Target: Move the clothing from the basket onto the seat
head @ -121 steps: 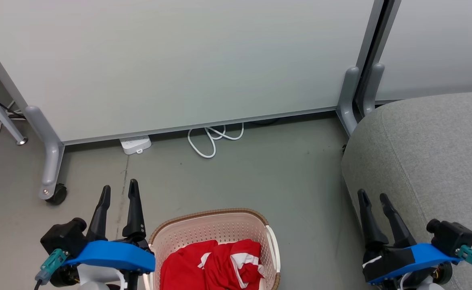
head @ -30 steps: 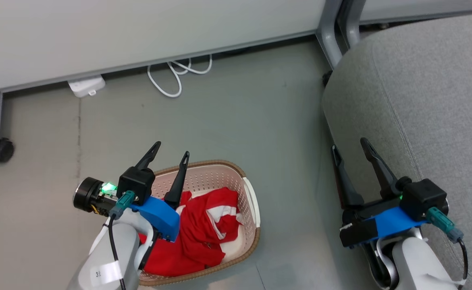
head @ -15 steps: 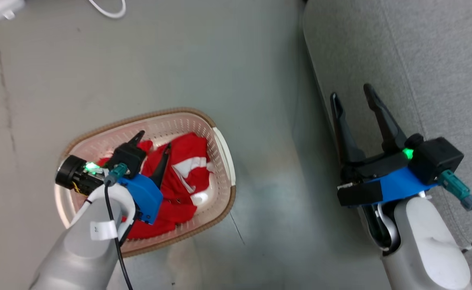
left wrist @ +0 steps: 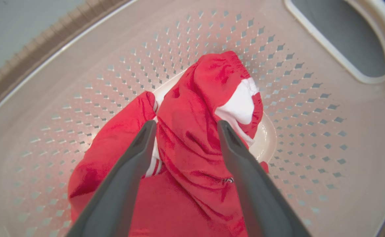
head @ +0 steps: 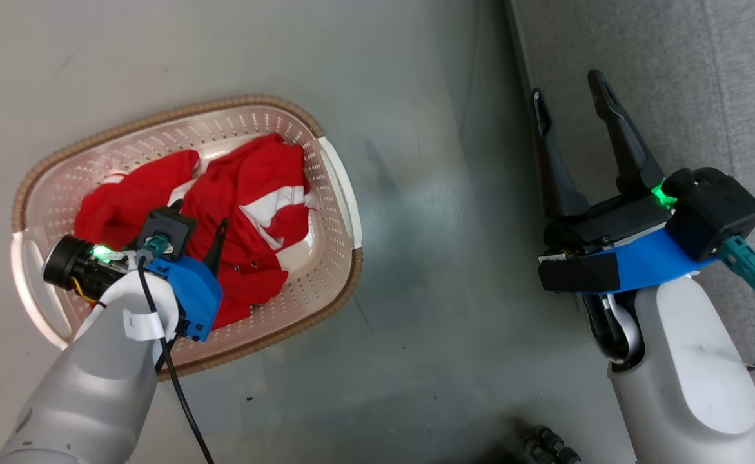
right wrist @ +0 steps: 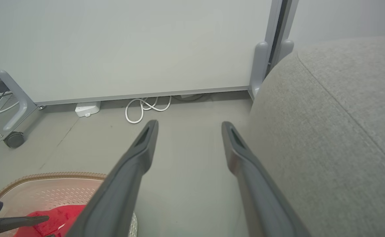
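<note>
All the clothing (head: 254, 193) lies heaped in the basket (head: 254, 100), left of centre in the head view. The left gripper (left wrist: 186, 123) hangs inside, jaws spread astride a red fold, not clamped. The right gripper (head: 566, 84), also spread and empty, hovers at the seat (head: 706, 77) edge, upper right

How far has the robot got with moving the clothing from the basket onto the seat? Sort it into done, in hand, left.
Done: nothing delivered; the clothing lies in the basket. In hand: the open left hand is down inside the basket, fingers straddling a red fold, not closed. The right hand hangs open beside the seat. Left: grip, lift, carry, release there.
</note>
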